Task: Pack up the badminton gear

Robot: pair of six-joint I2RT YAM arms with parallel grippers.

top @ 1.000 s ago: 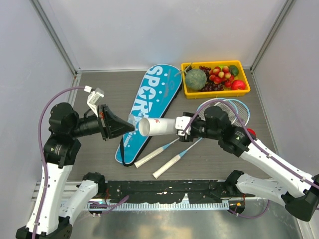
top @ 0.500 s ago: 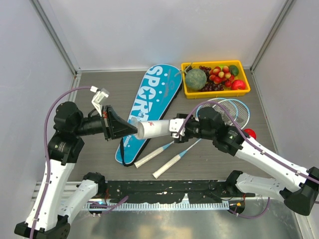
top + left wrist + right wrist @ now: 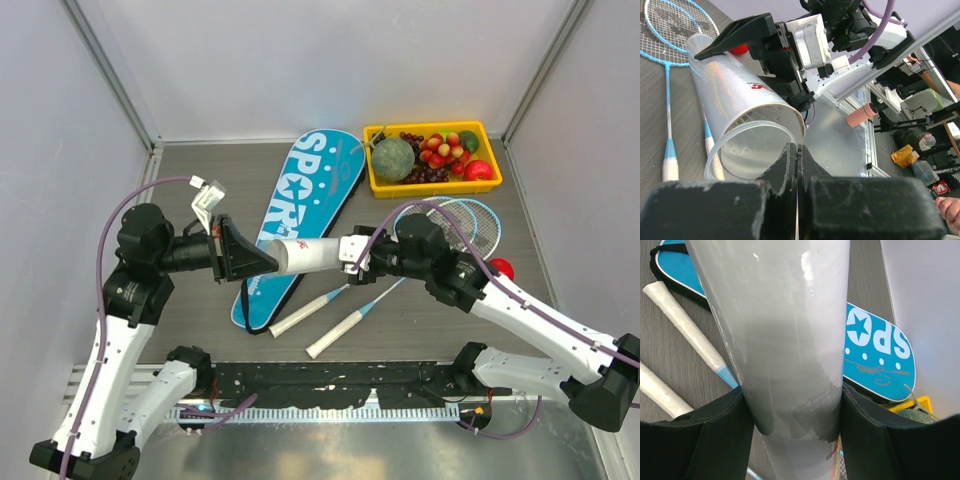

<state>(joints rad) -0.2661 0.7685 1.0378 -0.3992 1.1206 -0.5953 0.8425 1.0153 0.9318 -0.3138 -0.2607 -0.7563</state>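
We see the white tube [image 3: 312, 256] at the centre of the frame, held tilted above the table. Its open mouth faces left, its other end is clamped in the right gripper [image 3: 790, 432], and red print marks its side. Beneath it the blue bag [image 3: 305, 195], lettered SPORT in white, lies flat on a slant from upper centre to lower left. Two light-blue rackets [image 3: 338, 336] lie side by side, heads overlapping at centre right, white handles pointing lower left beside the bag's narrow end.
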